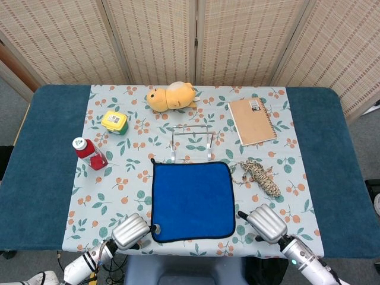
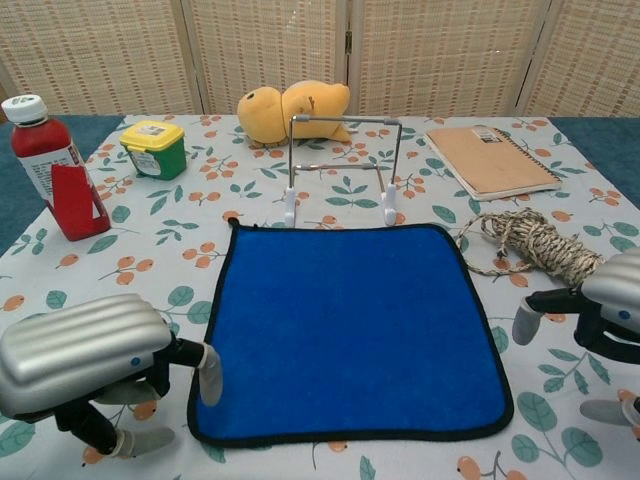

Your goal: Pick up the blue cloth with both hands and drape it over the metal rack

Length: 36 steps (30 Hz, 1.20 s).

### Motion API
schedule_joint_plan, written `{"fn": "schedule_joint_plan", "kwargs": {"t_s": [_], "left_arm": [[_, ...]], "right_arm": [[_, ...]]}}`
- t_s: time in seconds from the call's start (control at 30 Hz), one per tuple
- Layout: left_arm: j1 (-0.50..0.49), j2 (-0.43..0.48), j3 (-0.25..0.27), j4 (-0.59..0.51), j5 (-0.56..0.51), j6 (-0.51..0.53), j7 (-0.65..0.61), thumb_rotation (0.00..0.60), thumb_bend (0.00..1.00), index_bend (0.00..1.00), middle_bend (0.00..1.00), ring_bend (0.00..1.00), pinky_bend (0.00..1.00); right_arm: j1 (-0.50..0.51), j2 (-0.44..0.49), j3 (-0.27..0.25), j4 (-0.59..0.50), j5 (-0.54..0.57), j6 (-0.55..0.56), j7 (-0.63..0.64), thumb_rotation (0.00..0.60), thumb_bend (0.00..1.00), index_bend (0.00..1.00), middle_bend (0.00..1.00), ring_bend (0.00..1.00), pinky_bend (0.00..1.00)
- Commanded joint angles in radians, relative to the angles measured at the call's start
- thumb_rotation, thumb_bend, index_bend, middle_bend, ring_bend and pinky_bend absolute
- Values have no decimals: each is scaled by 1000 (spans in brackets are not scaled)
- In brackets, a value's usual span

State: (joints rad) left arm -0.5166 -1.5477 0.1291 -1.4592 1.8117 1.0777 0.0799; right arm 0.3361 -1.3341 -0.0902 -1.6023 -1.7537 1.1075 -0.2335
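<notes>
The blue cloth (image 1: 192, 200) (image 2: 348, 327) lies flat on the floral tablecloth, its far edge just in front of the metal rack (image 1: 191, 142) (image 2: 340, 168). My left hand (image 1: 130, 231) (image 2: 90, 362) hovers at the cloth's near-left corner, fingers apart, one fingertip right at the hem. At the cloth's near-right side my right hand (image 1: 265, 223) (image 2: 600, 319) is also spread and holds nothing; a fingertip points toward the right hem with a small gap left.
A coiled rope (image 1: 259, 176) (image 2: 545, 252) lies right of the cloth, close to my right hand. A notebook (image 1: 252, 120) lies further back on the right; a plush toy (image 1: 172, 97), a yellow-lidded jar (image 1: 115, 122) and a red bottle (image 1: 89, 154) stand further back and left.
</notes>
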Motion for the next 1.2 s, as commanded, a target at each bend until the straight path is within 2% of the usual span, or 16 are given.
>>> {"fn": "schedule_joint_plan", "kwargs": {"t_s": [0.03,0.3,0.63,1.2], "left_arm": [[-5,-20,-1,14,-11,-7,-1,600,296,419,1000,950,1000],[-11,-54,-5,34,-31,-6,2,600,296,430,1000,950,1000],[-26,-92,-3,66,-30,6,-40,600,299,517,1000,954,1000],[-35,-107,-3,80,-66,-2,-21,600,423,535,1000,955,1000]], "right_arm": [[3,-8,-1,5,5,1,2,600,168,358,925,885,907],[7,-18,-10,15,14,6,5,600,169,358,925,884,907],[7,-26,-16,34,30,14,18,600,168,358,925,887,914],[10,-27,-22,47,36,37,41,600,168,358,926,889,915]]}}
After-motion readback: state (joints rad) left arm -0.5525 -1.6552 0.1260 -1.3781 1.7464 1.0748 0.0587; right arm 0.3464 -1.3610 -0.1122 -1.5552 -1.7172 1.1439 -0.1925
